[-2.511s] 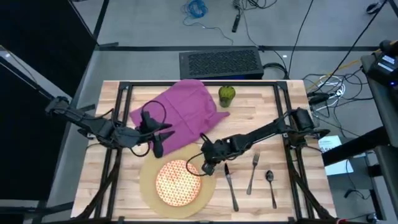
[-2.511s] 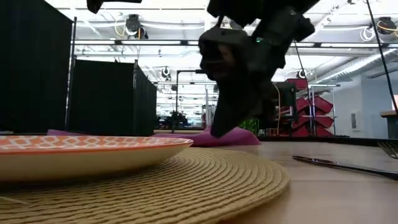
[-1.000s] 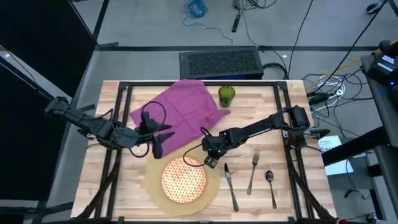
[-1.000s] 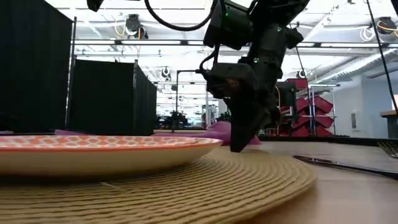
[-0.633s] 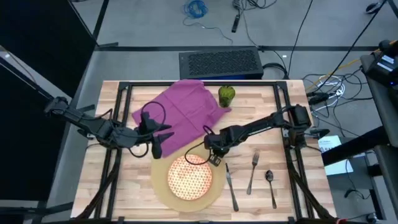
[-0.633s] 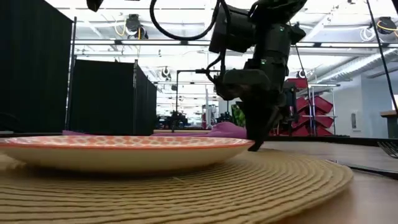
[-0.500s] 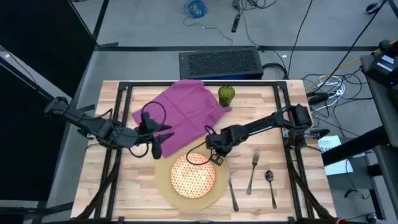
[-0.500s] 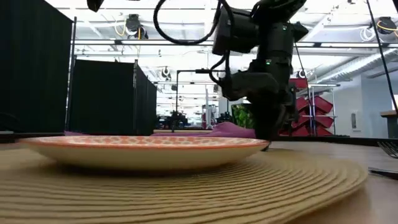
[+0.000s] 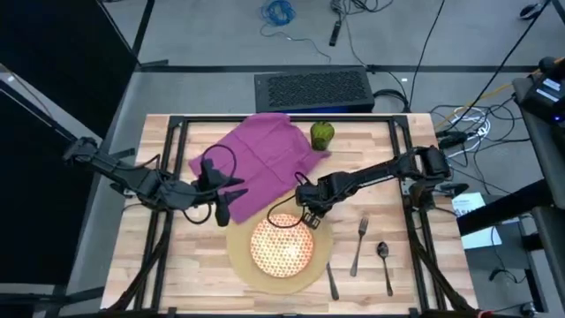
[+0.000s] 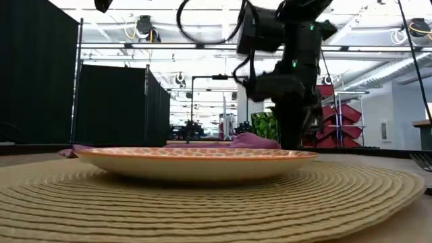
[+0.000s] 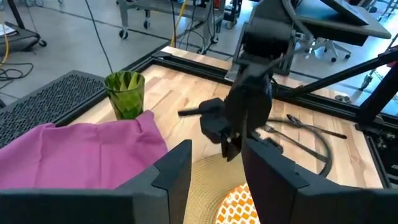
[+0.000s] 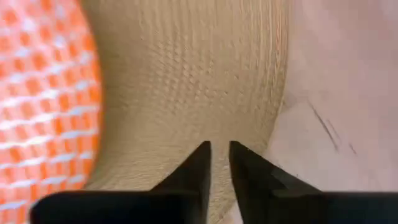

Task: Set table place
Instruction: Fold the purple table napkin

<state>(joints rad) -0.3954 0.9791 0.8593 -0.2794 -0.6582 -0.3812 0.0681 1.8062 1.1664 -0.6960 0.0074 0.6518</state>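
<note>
The table point(image 9: 388, 141) is a pale butcher-block top with a black bar frame along its edges, standing on a grey floor strewn with cables. A black ventilated box point(image 9: 312, 88) sits on the floor just past its far edge. The low view looks across the tabletop into a bright hall with black curtain partitions point(image 10: 40, 74) and red racks point(image 10: 337, 121) in the distance.

A magenta cloth point(image 9: 256, 159) lies spread across the far-left part of the table, with a green cup point(image 9: 321, 134) standing upright just beside its right edge. The place point(image 9: 309, 272), a large round tan woven mat, lies near the front edge at the middle, and a red-and-cream lattice plate point(image 9: 282, 246) rests on it, set at about its middle. To the right of the mat lie a knife point(image 9: 331, 281), whose upper part the mat covers, then a fork point(image 9: 358, 246), then a spoon point(image 9: 385, 265).

The right arm stretches low from the table's right edge toward the centre. The right gripper point(image 9: 309, 215) points down at the mat's far rim, just beyond the plate; its wrist view shows the two fingers point(image 12: 198, 171) nearly together, only a thin slit between them, holding nothing.

The left arm reaches in from the left edge, and the left gripper point(image 9: 223, 209) hangs over the cloth's front corner beside the mat, its fingers point(image 11: 177, 177) set moderately apart and holding nothing.
</note>
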